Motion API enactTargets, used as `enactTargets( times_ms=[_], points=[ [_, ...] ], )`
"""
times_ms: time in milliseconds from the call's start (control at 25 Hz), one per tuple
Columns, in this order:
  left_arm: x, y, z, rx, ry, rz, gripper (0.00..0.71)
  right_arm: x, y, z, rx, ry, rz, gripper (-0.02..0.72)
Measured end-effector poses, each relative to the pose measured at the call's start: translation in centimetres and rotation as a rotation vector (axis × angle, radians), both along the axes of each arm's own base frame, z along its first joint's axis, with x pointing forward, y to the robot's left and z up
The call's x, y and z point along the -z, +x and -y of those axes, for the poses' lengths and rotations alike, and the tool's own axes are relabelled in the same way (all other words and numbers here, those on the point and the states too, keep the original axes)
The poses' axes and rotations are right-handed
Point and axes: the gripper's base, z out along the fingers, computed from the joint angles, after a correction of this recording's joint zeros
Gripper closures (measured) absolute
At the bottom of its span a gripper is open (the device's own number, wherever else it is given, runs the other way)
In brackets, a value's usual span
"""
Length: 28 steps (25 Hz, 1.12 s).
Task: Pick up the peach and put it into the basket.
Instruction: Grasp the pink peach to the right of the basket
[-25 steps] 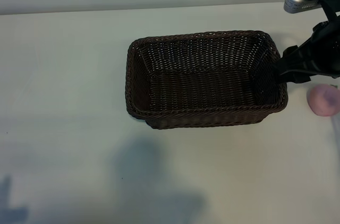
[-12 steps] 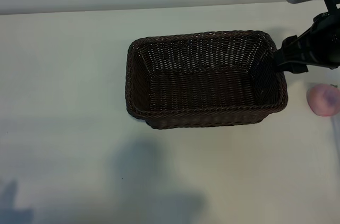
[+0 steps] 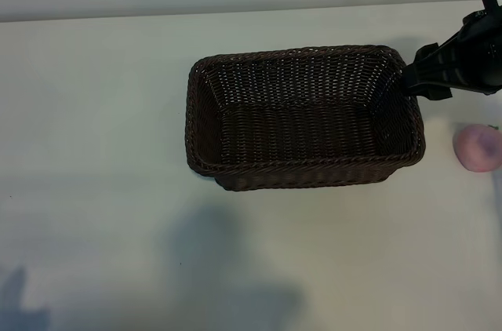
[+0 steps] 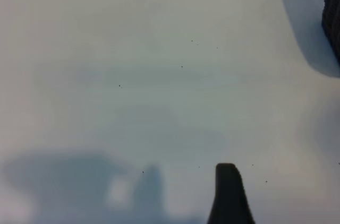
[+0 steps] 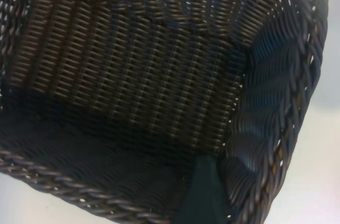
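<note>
While the peach (image 3: pixel 478 147) is lying on the table (image 3: pixel 94 111) just right of the basket (image 3: pixel 205 160), apart from it, the right gripper (image 3: pixel 420 80) is hanging over the basket's right end, above the rim, its fingers spread and gripping nothing. The right wrist view is looking into the basket's woven interior. The left gripper (image 4: pixel 228 195), also released and holding nothing, is hovering over bare table beside the basket.

Basket (image 3: pixel 304 118) wall blocking table (image 3: pixel 102 111) centre – right gripper (image 3: pixel 420 84) hanging over its end rim; peach (image 3: pixel 478 147) sitting exposed beside it – open table surrounding.
</note>
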Motion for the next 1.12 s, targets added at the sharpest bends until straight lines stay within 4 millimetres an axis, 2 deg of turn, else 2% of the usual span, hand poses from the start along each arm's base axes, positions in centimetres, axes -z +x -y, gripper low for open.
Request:
enactTargets(
  times_ms=[400, 880, 1000, 1120],
  points=[
    [0.0, 0.0, 0.0, 0.000, 0.000, 0.000, 0.212, 0.4, -0.6, 0.3, -0.038, -0.056, -0.069, 0.111],
    [0.0, 0.0, 0.0, -0.037, 0.001, 0.000, 0.212, 0.6, -0.4, 2.8, 0.156, -0.265, -0.071, 0.206],
    [0.0, 0.0, 0.0, -0.037, 0.001, 0.000, 0.212, 1.5, 0.2, 3.0, 0.171, -0.289, -0.090, 0.221],
    [0.0, 0.0, 0.0, -0.037, 0.001, 0.000, 0.212, 3.6, 1.1, 3.0, 0.173, -0.295, -0.155, 0.221]
  ],
)
